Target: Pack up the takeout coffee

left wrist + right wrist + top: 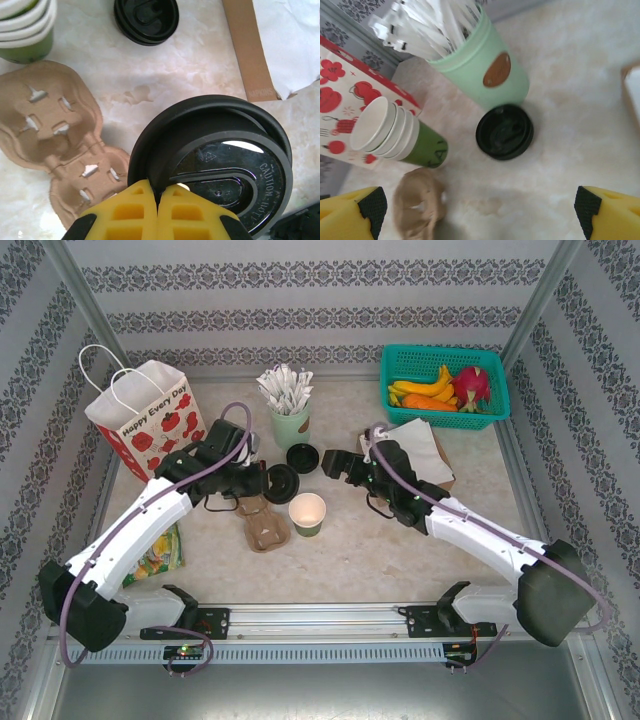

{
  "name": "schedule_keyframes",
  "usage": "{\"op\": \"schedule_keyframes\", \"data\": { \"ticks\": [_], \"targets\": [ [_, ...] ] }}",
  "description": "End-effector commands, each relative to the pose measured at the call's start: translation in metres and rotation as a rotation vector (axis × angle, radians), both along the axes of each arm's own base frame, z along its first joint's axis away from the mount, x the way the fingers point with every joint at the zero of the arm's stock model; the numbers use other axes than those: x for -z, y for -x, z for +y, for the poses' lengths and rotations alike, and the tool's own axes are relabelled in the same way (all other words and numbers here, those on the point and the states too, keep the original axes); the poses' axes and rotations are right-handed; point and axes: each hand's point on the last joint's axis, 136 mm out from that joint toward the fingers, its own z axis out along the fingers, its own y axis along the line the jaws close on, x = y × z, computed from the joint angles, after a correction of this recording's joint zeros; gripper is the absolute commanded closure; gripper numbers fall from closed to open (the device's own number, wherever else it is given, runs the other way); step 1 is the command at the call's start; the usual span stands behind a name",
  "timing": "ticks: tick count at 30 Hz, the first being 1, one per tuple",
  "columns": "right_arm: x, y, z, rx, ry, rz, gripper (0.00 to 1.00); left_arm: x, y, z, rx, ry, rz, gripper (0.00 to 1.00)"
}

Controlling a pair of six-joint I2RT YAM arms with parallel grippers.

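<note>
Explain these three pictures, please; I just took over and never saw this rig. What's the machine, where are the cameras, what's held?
Two white robot arms are bolted at the near edge of the table. The wide picture looks down from above: left arm, right arm. The other two come from a camera on each wrist, yellow jaws at the bottom edge. On the table stand an open paper cup, a cardboard cup carrier, spare lids, a mint cup of wrapped sticks, a gift bag, napkins and a fruit basket. The left jaws are shut on the rim of a black lid; the right jaws are wide open, holding nothing.
</note>
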Motion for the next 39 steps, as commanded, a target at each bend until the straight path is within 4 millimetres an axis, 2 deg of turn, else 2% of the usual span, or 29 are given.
{"op": "schedule_keyframes", "data": {
  "ticks": [1,8,13,23,28,39],
  "targets": [
    [-0.003,0.029,0.019,-0.098,-0.245,0.205,0.02,-0.007,0.001,-0.018,-0.011,0.041,-0.028,1.00],
    [0.016,0.054,0.027,-0.229,-0.288,0.300,0.02,0.012,0.004,-0.041,-0.001,-0.057,-0.006,1.00],
    [0.031,0.063,0.037,-0.293,-0.293,0.357,0.02,0.027,0.009,-0.050,0.040,-0.139,0.054,1.00],
    [0.044,0.069,0.048,-0.357,-0.262,0.378,0.02,0.043,0.005,-0.046,0.029,-0.232,0.084,1.00],
    [0.049,0.070,0.049,-0.361,-0.256,0.389,0.02,0.052,0.008,-0.054,0.050,-0.209,0.119,1.00],
    [0.054,0.073,0.052,-0.372,-0.236,0.381,0.02,0.064,0.008,-0.056,0.051,-0.230,0.148,1.00]
  ]
}}
